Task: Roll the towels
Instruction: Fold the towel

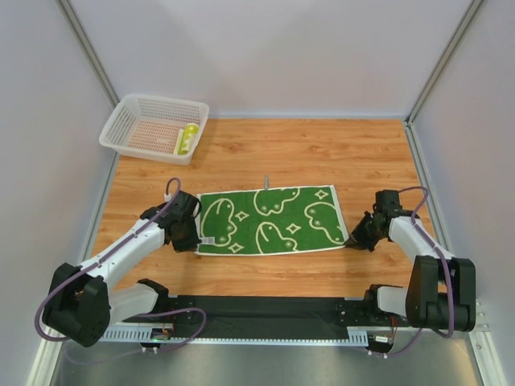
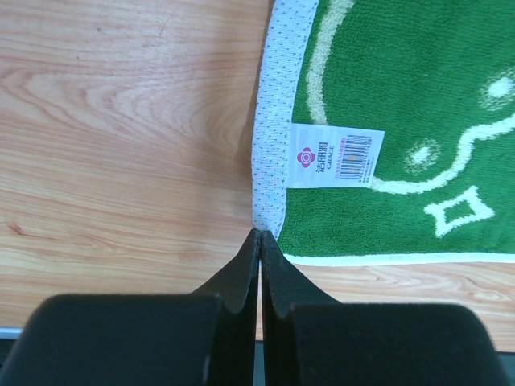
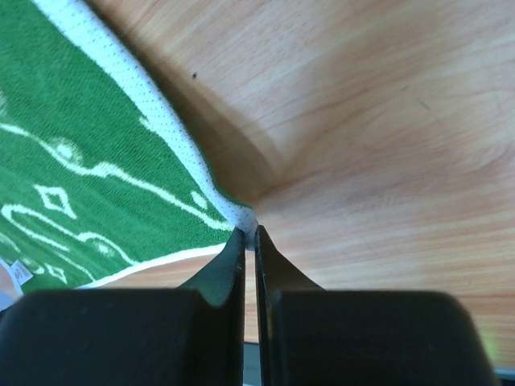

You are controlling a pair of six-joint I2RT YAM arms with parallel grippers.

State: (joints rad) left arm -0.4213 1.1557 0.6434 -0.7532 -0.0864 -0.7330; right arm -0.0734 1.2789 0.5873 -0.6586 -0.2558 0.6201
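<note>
A green towel (image 1: 269,219) with cream swirl shapes and a white hem lies spread flat on the wooden table. My left gripper (image 1: 195,242) is shut at its near-left corner. In the left wrist view the white hem (image 2: 273,145) runs down into the closed fingertips of that gripper (image 2: 259,235), beside a sewn label (image 2: 334,157). My right gripper (image 1: 352,239) is shut on the near-right corner. In the right wrist view the hem's tip (image 3: 245,217) is pinched in the right gripper (image 3: 249,233), and the towel (image 3: 72,161) lifts slightly there. A rolled yellow-green towel (image 1: 188,138) lies in the basket.
A white plastic mesh basket (image 1: 129,121) stands at the table's far left corner. Light walls enclose the table on the left, right and back. A black rail (image 1: 265,307) with the arm bases runs along the near edge.
</note>
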